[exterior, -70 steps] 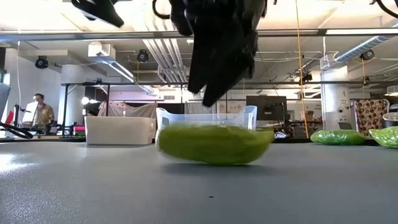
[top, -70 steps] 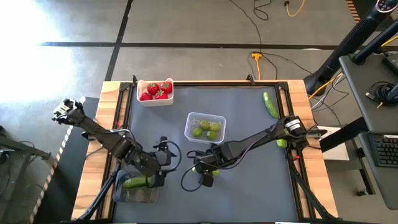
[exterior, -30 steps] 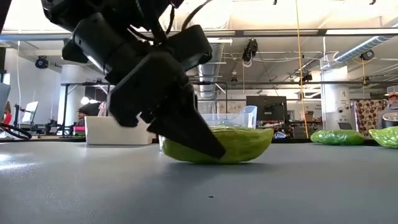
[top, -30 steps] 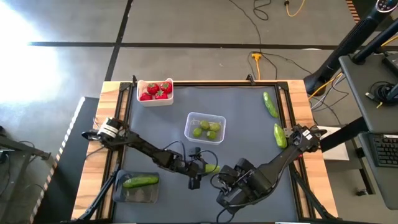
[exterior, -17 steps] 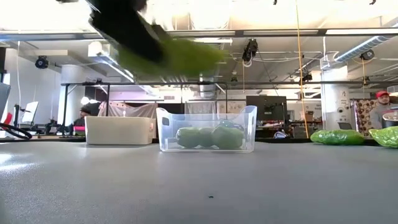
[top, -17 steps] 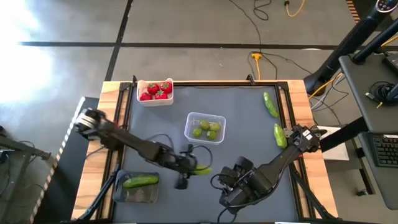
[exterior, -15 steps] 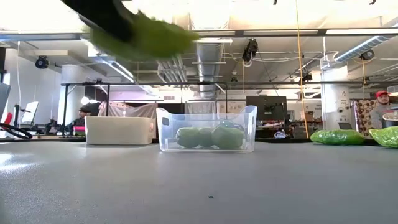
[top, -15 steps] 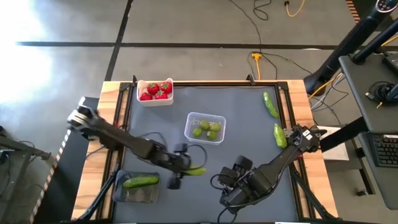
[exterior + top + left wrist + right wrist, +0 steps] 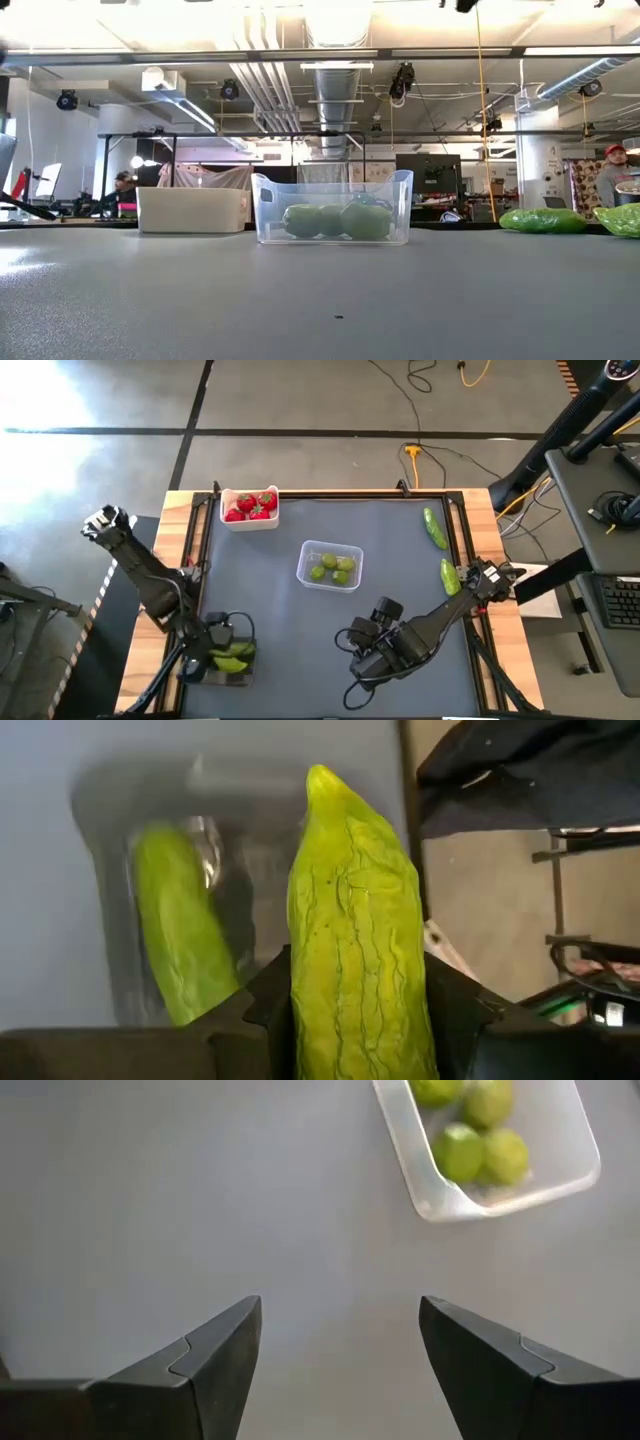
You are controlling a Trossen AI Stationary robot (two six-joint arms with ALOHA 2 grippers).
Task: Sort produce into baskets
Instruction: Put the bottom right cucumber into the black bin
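Over dark tray, clamped cucumber.

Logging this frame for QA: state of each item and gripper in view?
left gripper: shut on cucumber, over dark tray
dark tray: holds one cucumber already
right gripper: open, empty, over bare mat
clear tub: holds round green fruits
white tub: holds strawberries
two loose cucumbers: lying unsorted by the table's right edge

grey table, three tubs, four cucumbers
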